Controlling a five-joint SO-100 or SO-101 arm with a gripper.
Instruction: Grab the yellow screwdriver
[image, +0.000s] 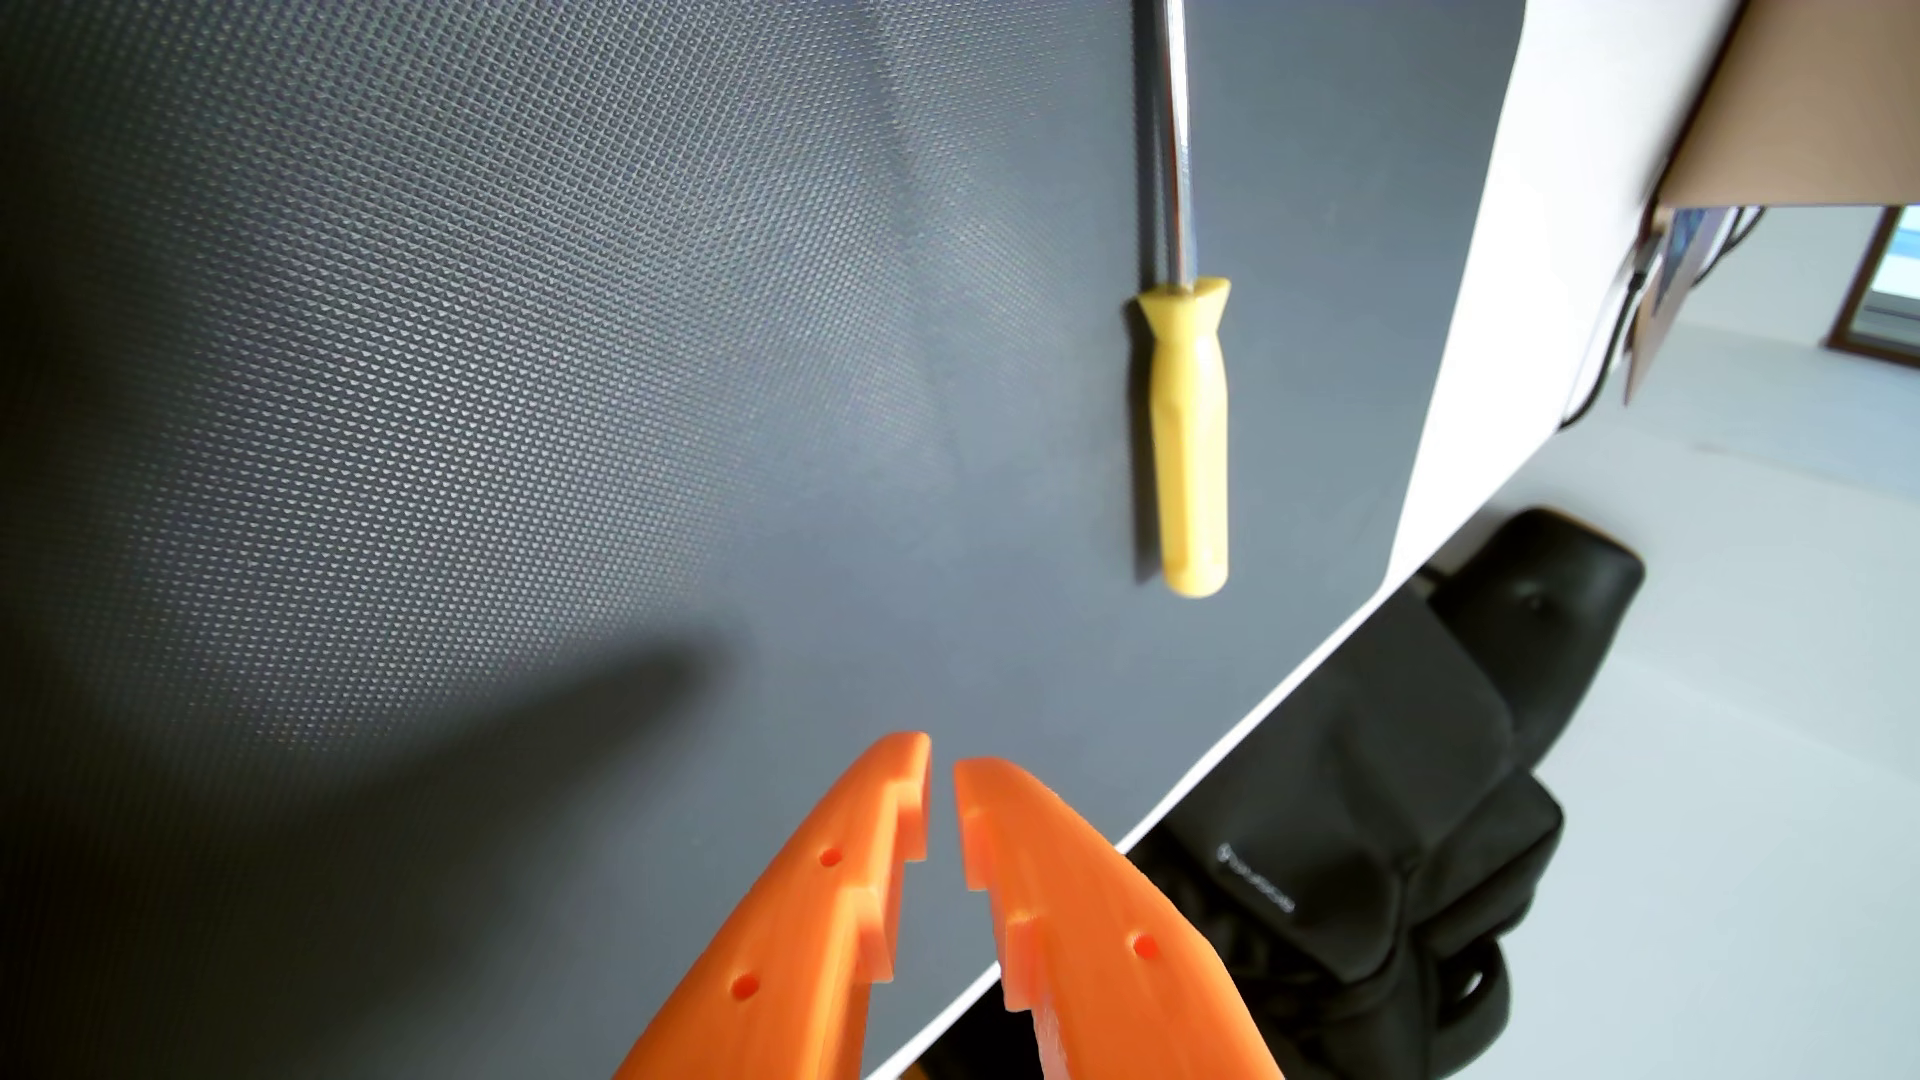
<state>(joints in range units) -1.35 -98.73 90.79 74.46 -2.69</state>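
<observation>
Wrist view. The yellow plastic-handled screwdriver with a bright steel shaft (1184, 415) lies flat on the dark grey textured rubber mat (520, 363), handle butt toward six o'clock, shaft running off frame at twelve o'clock. The orange printed two-finger gripper (941, 763) enters at six o'clock, its stepped jaws nearly closed with a narrow gap, holding nothing, well apart from the handle. A black fabric bag (1382, 831) sits beyond the white table edge (1455, 415) at four o'clock.

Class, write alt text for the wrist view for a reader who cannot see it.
A yellow screwdriver lies on a dark mat, its metal shaft pointing up the picture. Below and left of it, the orange claw hovers nearly closed, holding nothing.
</observation>
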